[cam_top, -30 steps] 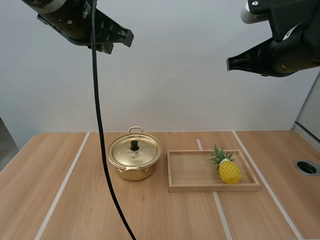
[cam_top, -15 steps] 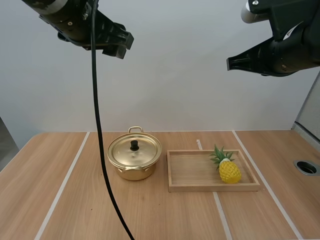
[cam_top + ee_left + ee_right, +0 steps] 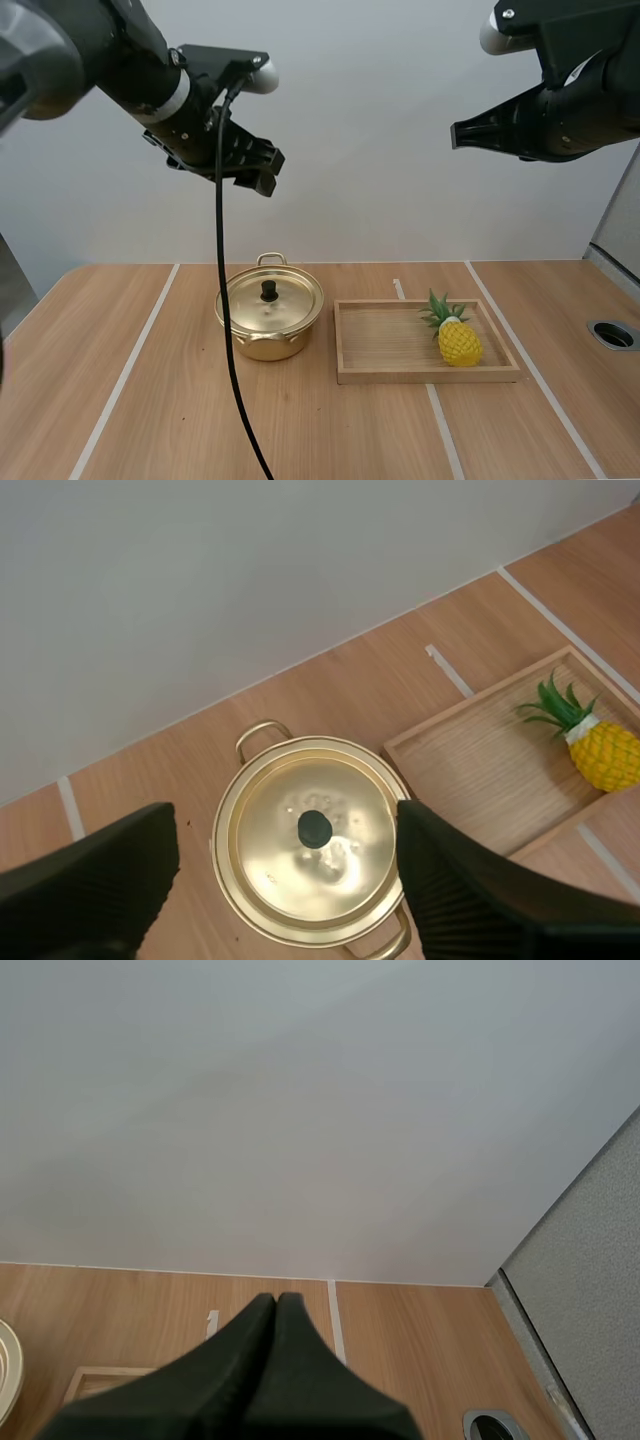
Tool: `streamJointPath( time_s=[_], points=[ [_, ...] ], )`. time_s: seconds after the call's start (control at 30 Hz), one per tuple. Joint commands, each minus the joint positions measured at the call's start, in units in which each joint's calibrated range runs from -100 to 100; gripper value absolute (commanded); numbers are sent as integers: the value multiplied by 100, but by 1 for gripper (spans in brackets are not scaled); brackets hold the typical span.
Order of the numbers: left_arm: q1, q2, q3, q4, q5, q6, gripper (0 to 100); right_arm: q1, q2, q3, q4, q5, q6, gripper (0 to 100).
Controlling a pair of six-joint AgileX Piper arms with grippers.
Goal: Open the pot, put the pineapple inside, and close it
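Hanging high above the pot point(image 3: 262, 345), the left gripper point(image 3: 262, 170) looks down on it at a slant. That suits the first step: the lid point(image 3: 285, 305) is on, and its black knob point(image 3: 315, 828) is the natural thing to take. The gripper's fingers point(image 3: 110, 875) are spread wide, one to each side of the pot in the left wrist view, holding nothing and touching nothing. The gap is far wider than the knob, so I judge it must drop a good way and narrow before it can lift the lid.

The pineapple point(image 3: 457, 340) lies in the wooden tray point(image 3: 425, 376) just to the right of the pot, at the tray's end farthest from the pot. Whether the tray's rim touches the pot I cannot tell.

The right gripper point(image 3: 458, 133) hangs high and well to the right of the pot, its fingers pressed together into one dark wedge with nothing in them. It looks like a waiting place that leaves the space over the pot free. Nothing of the task is done yet.
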Motion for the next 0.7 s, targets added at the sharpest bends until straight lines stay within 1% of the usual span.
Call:
streamJointPath(
  time_s=[0.0, 0.1, 0.37, 0.67],
  points=[
    [-3, 93, 360, -141, -602, 152, 100, -23, -27, -49, -41, 27, 11, 0],
    [-3, 213, 681, -186, -890, 297, 100, -23, -27, -49, -11, 153, 11, 0],
    [-3, 647, 1209, -783, -1237, 601, 100, -23, -27, -49, -11, 172, 11, 0],
    [-11, 1203, 1262, -825, -1221, 719, 100, -23, -27, -49, -11, 256, 11, 0]
  ],
)
